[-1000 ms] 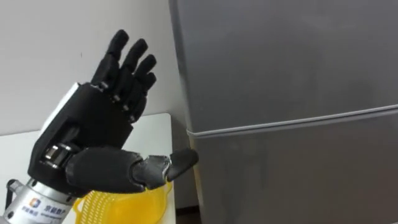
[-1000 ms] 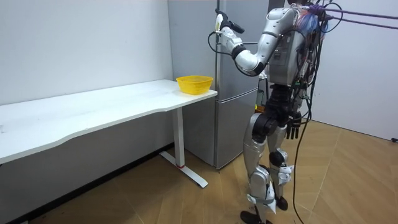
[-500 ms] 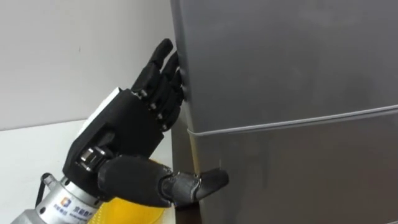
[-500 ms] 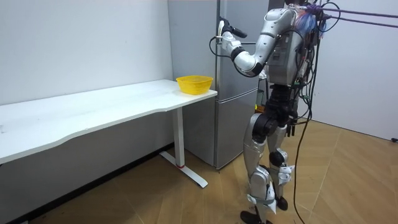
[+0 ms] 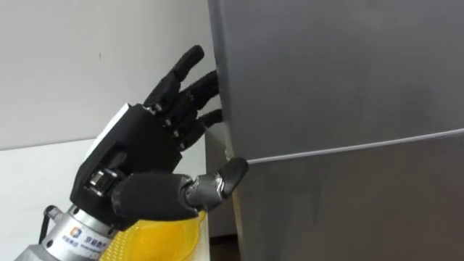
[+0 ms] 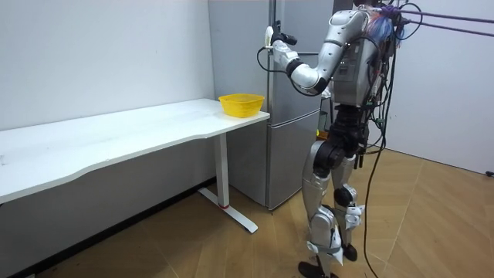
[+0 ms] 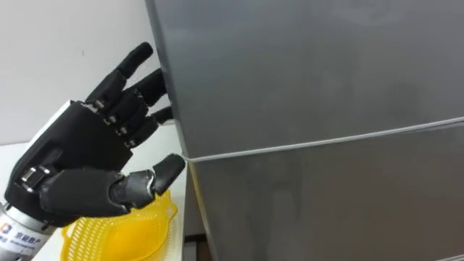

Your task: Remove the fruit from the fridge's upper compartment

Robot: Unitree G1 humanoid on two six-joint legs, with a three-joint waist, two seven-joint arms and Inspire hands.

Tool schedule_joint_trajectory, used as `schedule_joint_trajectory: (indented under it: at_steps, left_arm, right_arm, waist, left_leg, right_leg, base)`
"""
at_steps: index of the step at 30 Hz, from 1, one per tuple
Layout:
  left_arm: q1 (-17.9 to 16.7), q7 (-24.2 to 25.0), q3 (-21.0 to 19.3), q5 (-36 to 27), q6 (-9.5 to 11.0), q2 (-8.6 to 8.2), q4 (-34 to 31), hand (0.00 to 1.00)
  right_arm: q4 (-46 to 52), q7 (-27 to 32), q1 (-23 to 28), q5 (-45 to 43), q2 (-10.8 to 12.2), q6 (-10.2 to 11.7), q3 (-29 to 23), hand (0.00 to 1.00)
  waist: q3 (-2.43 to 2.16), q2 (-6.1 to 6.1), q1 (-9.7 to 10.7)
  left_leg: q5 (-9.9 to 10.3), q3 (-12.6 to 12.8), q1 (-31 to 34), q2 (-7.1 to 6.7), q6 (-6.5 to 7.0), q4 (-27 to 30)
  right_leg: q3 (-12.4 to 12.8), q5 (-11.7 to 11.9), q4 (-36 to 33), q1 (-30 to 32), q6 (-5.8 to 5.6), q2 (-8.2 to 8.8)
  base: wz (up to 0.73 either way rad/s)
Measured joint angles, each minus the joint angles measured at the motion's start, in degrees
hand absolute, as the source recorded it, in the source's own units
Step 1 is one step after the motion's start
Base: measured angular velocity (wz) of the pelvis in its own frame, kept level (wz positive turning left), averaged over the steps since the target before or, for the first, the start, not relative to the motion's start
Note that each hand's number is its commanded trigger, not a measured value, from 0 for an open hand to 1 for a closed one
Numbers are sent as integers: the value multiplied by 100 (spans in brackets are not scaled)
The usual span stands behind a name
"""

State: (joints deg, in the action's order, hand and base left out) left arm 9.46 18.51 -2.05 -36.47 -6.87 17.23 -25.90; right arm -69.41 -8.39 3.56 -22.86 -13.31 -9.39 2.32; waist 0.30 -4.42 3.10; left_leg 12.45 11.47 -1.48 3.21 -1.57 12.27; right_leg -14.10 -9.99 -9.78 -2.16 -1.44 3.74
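Note:
The grey fridge (image 5: pixel 341 72) stands right before me, both doors closed, with a seam (image 5: pixel 348 147) between the upper and the lower door (image 5: pixel 348 210). My left hand (image 5: pixel 138 159) is raised at the left edge of the upper door. It is open, fingers straight, their tips at the door's side edge and the thumb at the seam. In the room view I stand upright facing the fridge (image 6: pixel 289 139), left hand (image 6: pixel 278 48) up at its edge. My right hand (image 6: pixel 363 158) hangs by my hip.
A yellow mesh basket (image 5: pixel 159 239) sits on the end of a long white table (image 6: pixel 116 135) just left of the fridge, below my left hand. A white wall lies behind the table. Wooden floor spreads around my feet.
My left hand has swung right, from in front of the wall to the upper door's left edge. Its thumb has risen from below the seam to the seam. The doors stay closed.

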Motion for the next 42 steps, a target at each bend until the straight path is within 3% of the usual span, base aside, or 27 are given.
schedule_joint_trajectory:
  at_steps: [7, 10, 14, 15, 16, 17, 30, 36, 42]
  left_arm:
    - [14, 33, 105, -11, 73, -3, 4, 98]
    - [7, 287, 186, -53, 72, 34, 4, 89]
    - [8, 347, 240, -134, 77, 34, 4, 68]
    - [8, 374, 255, -149, 77, 34, 4, 49]
    - [8, 410, 266, -158, 77, 34, 4, 14]
    - [8, 428, 269, -161, 77, 34, 4, 0]
    - [9, 743, 354, -212, 76, 58, 3, 0]
    - [11, 1005, 373, -263, 96, 69, -1, 0]
    - [15, 1055, 659, -463, 111, 144, -126, 0]
  right_arm:
    - [0, -48, -26, 0, -6, 2, 52, 0]
    - [-1, -50, -21, 0, -7, 0, 54, 0]
    - [2, -49, -25, 1, -7, 11, 55, 0]
    - [2, -49, -25, 1, -7, 11, 55, 0]
    - [2, -49, -25, 1, -7, 11, 55, 0]
    - [2, -49, -25, 1, -7, 11, 55, 0]
    - [1, -98, -27, 3, -48, 64, 54, 0]
    - [0, -122, -32, 4, -94, 123, 53, 0]
    - [1, -253, -37, 9, -187, 190, 53, 0]
  waist:
    - [-1, 2, 1]
    - [3, 16, -24]
    - [-1, 21, -25]
    - [-1, 22, -25]
    - [-1, 22, -24]
    - [-1, 22, -24]
    - [-2, 22, -13]
    - [-27, -1, -13]
    - [-45, -23, 26]
  left_leg:
    - [0, 2, 1, -2, 0, -1]
    - [0, 2, 6, -1, 0, -1]
    - [-6, 2, 3, -5, 10, 8]
    - [-12, 2, 3, -6, 21, 8]
    - [-15, 2, 2, -6, 24, 11]
    - [-16, 2, 2, -6, 26, 13]
    - [-26, 7, 24, -6, 44, 71]
    - [-26, 9, 29, -5, 44, 85]
    - [-31, 20, 54, -8, 52, 85]
  right_leg:
    - [-9, 0, 1, -5, -1, 4]
    - [-14, 0, -4, -6, -1, 6]
    - [-12, 3, -16, -9, -6, 12]
    - [-12, 4, -18, -9, -8, 14]
    - [-11, 5, -21, -9, -8, 14]
    - [-11, 5, -23, -9, -8, 14]
    - [-22, 5, -82, 11, -8, 35]
    - [-26, 5, -85, 6, -8, 35]
    - [-38, 8, -75, 3, -13, 41]
  base:
    - [0]
    - [3]
    - [0]
    - [0]
    - [0]
    - [0]
    - [0]
    - [0]
    - [2]
